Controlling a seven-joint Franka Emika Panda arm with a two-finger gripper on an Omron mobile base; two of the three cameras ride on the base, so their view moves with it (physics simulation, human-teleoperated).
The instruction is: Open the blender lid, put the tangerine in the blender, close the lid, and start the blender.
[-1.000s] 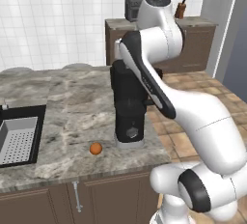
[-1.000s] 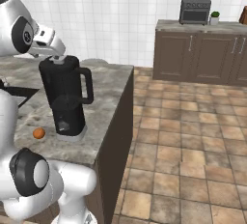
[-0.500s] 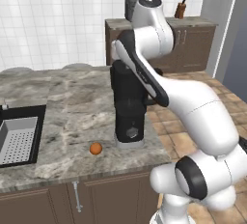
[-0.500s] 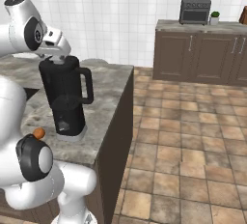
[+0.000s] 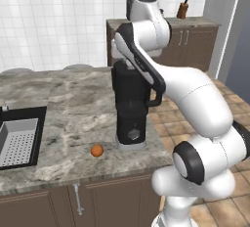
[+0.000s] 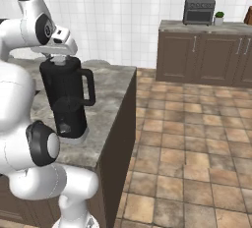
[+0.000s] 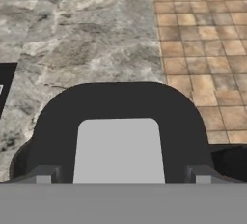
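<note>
- Black and flat, the blender lid (image 7: 120,107) sits on top of the blender (image 5: 130,104), with a light grey square cap (image 7: 118,150) raised at its centre; we judge it a light, rigid disc that should lift off without flexing.
- We would take hold at that grey cap, since it is the only raised part and the disc itself looks too wide and smooth for two fingers.
- Our gripper (image 7: 120,179) hangs directly above the lid, pointing straight down; in the hand view the two dark finger tips (image 7: 44,175) stand one on each side of the cap, spread wider than it and pinching nothing.
- From the right base view the hand (image 6: 59,51) sits just over the jar top; we cannot tell whether the tips touch the lid.
- Our arm rises from the base, folds over high and comes down on the blender from above.
- Orange and small, the tangerine (image 5: 96,150) lies on the marble counter (image 5: 58,103) just beside the blender's base, towards the sink (image 5: 17,140); we expect it to be firm but prone to roll.
</note>
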